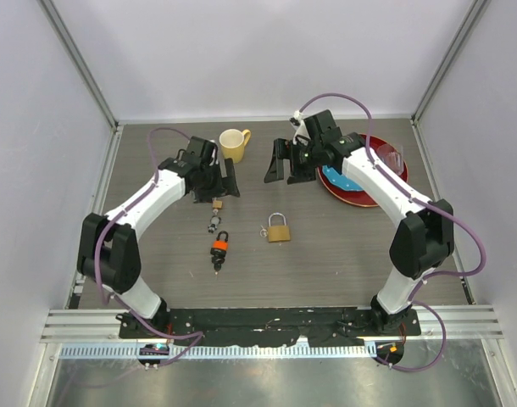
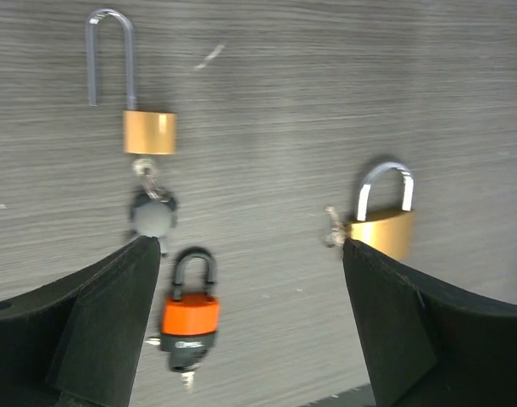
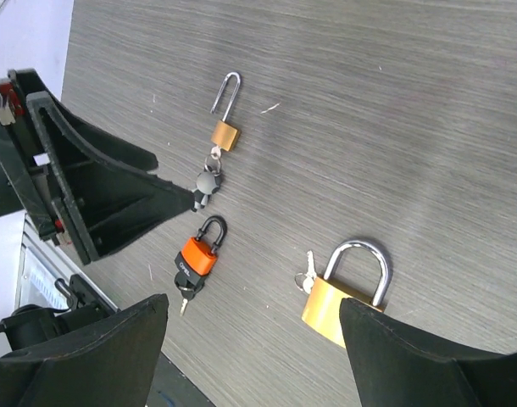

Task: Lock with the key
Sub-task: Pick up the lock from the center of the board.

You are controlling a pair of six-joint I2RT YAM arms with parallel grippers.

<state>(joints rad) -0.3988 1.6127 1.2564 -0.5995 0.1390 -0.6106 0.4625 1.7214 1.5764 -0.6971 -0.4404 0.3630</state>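
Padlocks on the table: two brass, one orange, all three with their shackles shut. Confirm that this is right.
Not quite. The small brass padlock has its shackle open: in the left wrist view one leg ends free above the body. The orange padlock and the larger brass padlock do have theirs shut, and the count and colours stand.

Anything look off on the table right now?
Only the small brass padlock: its shackle hangs open, one leg free of the body. The orange padlock and the big brass padlock look shut. Nothing spilled.
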